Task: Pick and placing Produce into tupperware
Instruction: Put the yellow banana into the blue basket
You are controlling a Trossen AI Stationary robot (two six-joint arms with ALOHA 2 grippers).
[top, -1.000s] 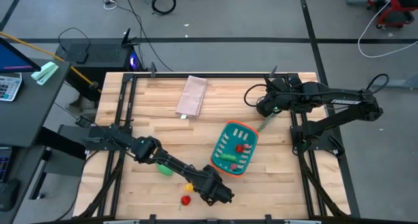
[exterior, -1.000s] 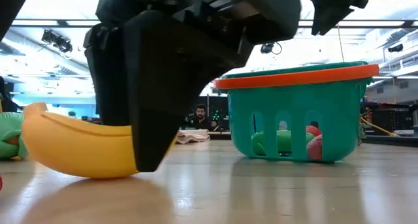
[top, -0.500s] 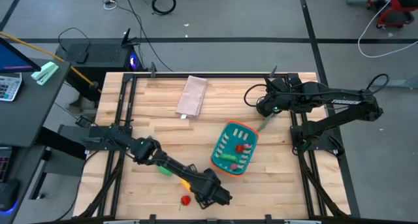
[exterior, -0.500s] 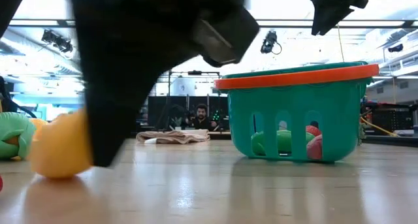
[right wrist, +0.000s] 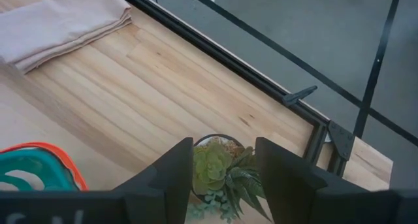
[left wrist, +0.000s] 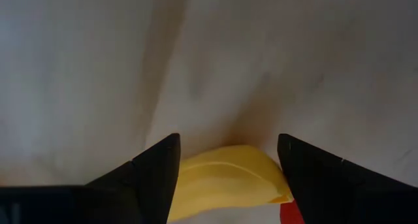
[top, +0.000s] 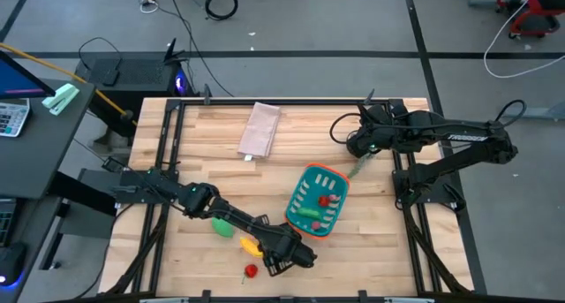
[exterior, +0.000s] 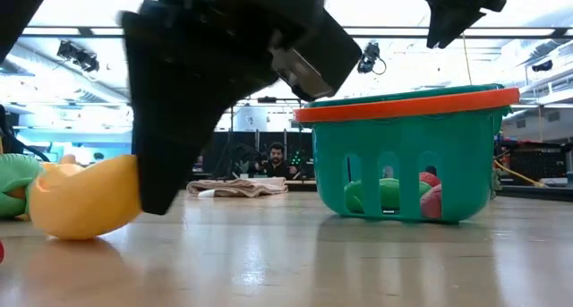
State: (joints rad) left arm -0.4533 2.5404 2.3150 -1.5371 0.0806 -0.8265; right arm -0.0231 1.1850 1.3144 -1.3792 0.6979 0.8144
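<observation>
Two claws are in view, and only the left claw [top: 281, 261] is low at the front of the tabletop [top: 203, 153], its fingers [left wrist: 153, 172] spread to either side of the yellow banana [left wrist: 225, 181], which lies on the wood between them; whether the pads touch the fruit cannot be told. From above, the banana [top: 250, 246] shows just beside the claw, with a red ball [top: 251, 270] near it toward the front edge and a green toy [top: 222, 226] close by on the arm's other side. The teal basket [top: 300, 190] with its orange rim sits apart toward the right side, holding a red piece [top: 325, 200] and a green pod [top: 309, 214]. The right claw [top: 355, 147] waits at the far right of the tabletop, part open and high above the table, with a small potted plant [right wrist: 219, 168] beyond and below its fingers. A folded beige cloth [top: 260, 131] lies at the far side.
</observation>
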